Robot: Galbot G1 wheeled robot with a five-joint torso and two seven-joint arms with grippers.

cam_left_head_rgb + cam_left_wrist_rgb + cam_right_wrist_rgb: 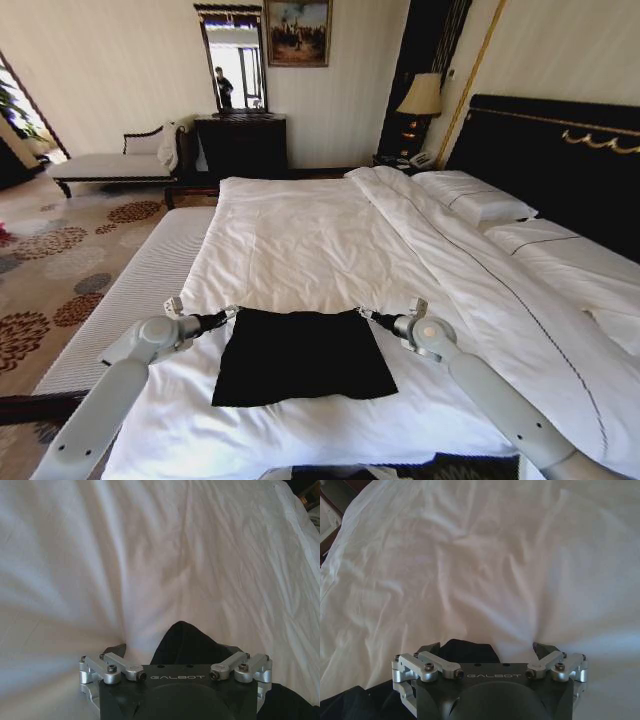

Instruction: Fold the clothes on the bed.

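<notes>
The clothes, one black T-shirt (300, 355), lie flat as a rough rectangle on the white duvet of the bed (300, 240), near its front edge. My left gripper (228, 318) is at the shirt's far left corner and my right gripper (368, 316) at its far right corner. Seen from the left wrist, the left gripper (172, 649) is open with a hump of black fabric (187, 637) between its spread fingers. Black fabric (470, 650) also lies between the right gripper's (487, 647) fingers, which stand open and press into the duvet. No lettering shows on the shirt.
Pillows (480, 200) and a dark headboard (560, 150) are on the right. A white padded bench (130, 290) runs along the bed's left side, above patterned carpet (50, 270). A chaise (100, 165), dark dresser (240, 140) and lamp (422, 95) stand by the far wall.
</notes>
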